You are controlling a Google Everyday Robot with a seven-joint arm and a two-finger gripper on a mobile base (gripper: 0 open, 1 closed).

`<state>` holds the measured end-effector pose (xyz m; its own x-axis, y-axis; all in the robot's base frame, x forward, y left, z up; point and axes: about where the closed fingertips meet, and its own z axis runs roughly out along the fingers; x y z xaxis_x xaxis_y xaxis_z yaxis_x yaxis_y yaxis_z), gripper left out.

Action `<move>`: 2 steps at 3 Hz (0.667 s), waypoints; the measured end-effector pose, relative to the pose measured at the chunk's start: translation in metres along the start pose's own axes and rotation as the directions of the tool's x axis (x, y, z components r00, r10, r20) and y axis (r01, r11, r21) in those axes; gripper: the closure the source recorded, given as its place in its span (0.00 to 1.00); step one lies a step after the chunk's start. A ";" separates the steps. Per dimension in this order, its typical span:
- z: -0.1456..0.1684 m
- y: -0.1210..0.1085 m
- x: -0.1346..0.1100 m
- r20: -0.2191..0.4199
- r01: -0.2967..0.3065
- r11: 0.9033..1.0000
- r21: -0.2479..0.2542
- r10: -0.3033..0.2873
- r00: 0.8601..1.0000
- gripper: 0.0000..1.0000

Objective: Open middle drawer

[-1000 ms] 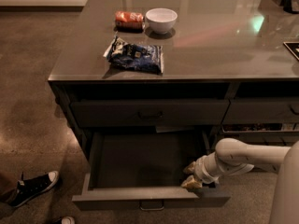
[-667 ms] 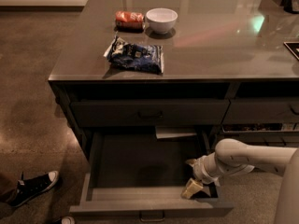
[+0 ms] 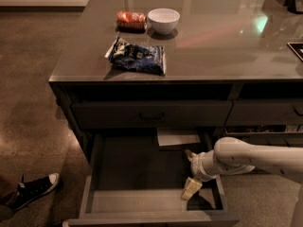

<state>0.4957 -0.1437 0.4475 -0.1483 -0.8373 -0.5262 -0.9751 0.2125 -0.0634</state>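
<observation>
The middle drawer (image 3: 142, 207) is the wide dark grey one below the closed top drawer (image 3: 151, 115). It stands pulled far out towards me, with its broad shallow tray showing. My gripper (image 3: 190, 171) comes in from the right on a white arm and hangs inside the tray at its right side. Its two pale fingers (image 3: 191, 188) are spread apart with nothing between them. The lower finger is just behind the drawer's front wall. The drawer's centre pull is cut off by the bottom edge of the view.
A white sheet of paper (image 3: 178, 137) lies at the back of the open tray. On the counter are a blue chip bag (image 3: 138, 56), a white bowl (image 3: 164, 20) and a red packet (image 3: 130, 19). A person's sneaker (image 3: 34, 189) is on the floor at left. Narrower drawers (image 3: 265, 113) sit to the right.
The middle drawer has slid further out towards me. My gripper has risen a little, staying inside the tray near the front right.
</observation>
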 end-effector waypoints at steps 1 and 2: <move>-0.006 -0.009 -0.007 0.013 0.019 0.999 0.030 -0.019 1.000 0.00; -0.006 -0.009 -0.007 0.013 0.019 0.999 0.029 -0.019 1.000 0.00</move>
<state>0.5044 -0.1427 0.4565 -0.1273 -0.8347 -0.5357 -0.9724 0.2114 -0.0983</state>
